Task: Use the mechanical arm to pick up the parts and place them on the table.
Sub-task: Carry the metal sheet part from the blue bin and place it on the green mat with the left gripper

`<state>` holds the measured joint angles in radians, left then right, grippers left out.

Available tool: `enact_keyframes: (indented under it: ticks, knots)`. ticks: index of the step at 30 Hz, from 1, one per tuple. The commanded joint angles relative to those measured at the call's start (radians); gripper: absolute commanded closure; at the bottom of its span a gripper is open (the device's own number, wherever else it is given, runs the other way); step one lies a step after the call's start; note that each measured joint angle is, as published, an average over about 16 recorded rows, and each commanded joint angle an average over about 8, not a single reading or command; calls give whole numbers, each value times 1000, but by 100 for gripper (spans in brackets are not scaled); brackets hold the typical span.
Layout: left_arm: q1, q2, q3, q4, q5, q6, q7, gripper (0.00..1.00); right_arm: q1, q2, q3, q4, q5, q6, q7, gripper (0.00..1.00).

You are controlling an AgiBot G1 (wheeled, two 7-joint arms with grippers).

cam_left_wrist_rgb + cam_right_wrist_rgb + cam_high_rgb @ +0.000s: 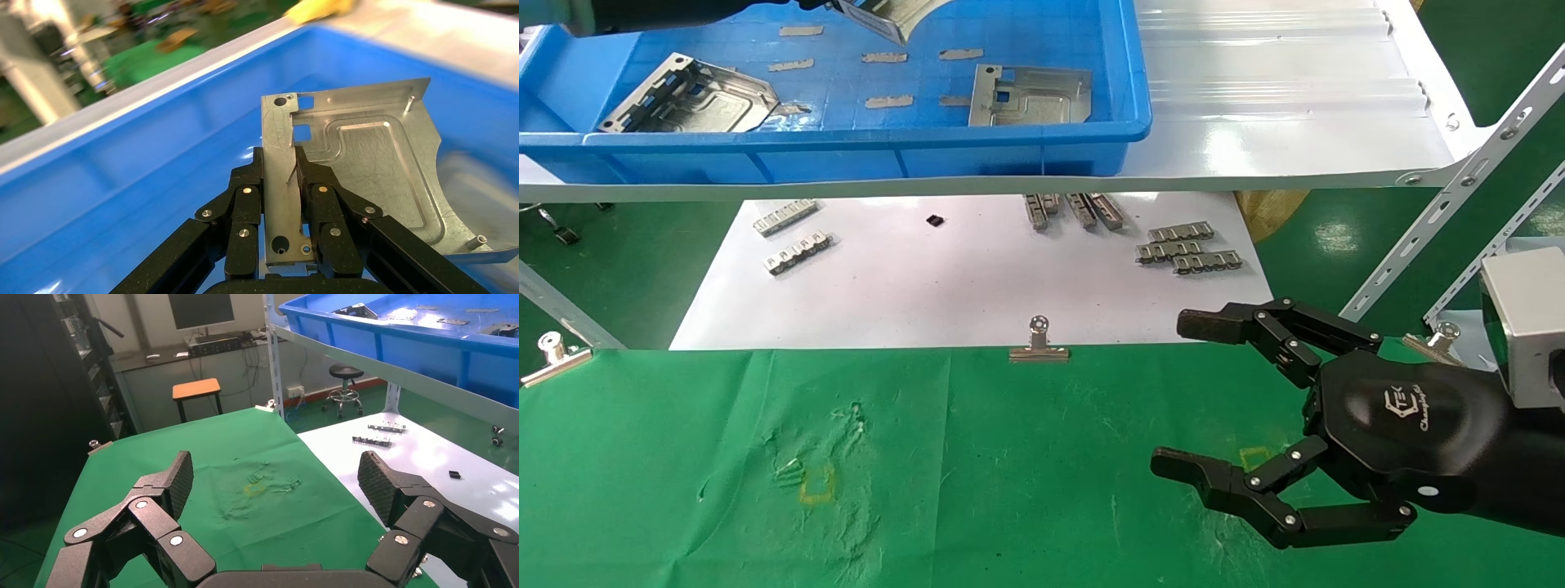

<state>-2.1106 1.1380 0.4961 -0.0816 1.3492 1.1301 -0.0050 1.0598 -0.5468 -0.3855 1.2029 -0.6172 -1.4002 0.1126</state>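
Note:
My left gripper (280, 168) is shut on a silver stamped part (367, 159), gripping its flat edge strip and holding it above the blue tray (122, 184). In the head view this held part (891, 20) shows at the top edge over the tray (1026, 139). Two more parts lie in the tray, one at the left (686, 98) and one at the right (1030, 96). My right gripper (1181, 392) is open and empty, hovering over the right side of the green cloth table (977, 490); its wrist view shows the cloth (245, 471) between the spread fingers.
Small comb-like metal strips (1189, 249) lie on the white sheet (928, 286) below the tray shelf, more at the right. Binder clips (1039, 343) edge the cloth. A slotted shelf post (1459, 180) slants down at the right. A yellow square mark (817, 486) is on the cloth.

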Motion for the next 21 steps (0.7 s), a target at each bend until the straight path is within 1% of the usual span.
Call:
enact_keyframes:
  ticks: [1, 7, 10, 13, 15, 19, 21]
  knots:
    - [-3, -16, -9, -9, -14, 63, 14, 100, 0, 0, 0, 0, 0, 0, 0, 0]
    - [-4, -82, -21, -57, -51, 356, 78, 100, 0, 0, 0, 0, 0, 0, 0, 0]
    - [17, -112, -12, -117, -74, 451, 108, 100, 0, 0, 0, 0, 0, 0, 0, 0]
    - [68, -154, 19, -240, -126, 482, 120, 100, 0, 0, 0, 0, 0, 0, 0, 0]
    - [120, -201, 58, -366, -184, 485, 116, 100, 0, 0, 0, 0, 0, 0, 0, 0]
    - [232, -329, 168, -638, -306, 480, 106, 100, 0, 0, 0, 0, 0, 0, 0, 0]
    - [277, -392, 235, -746, -333, 475, 123, 100, 0, 0, 0, 0, 0, 0, 0, 0]
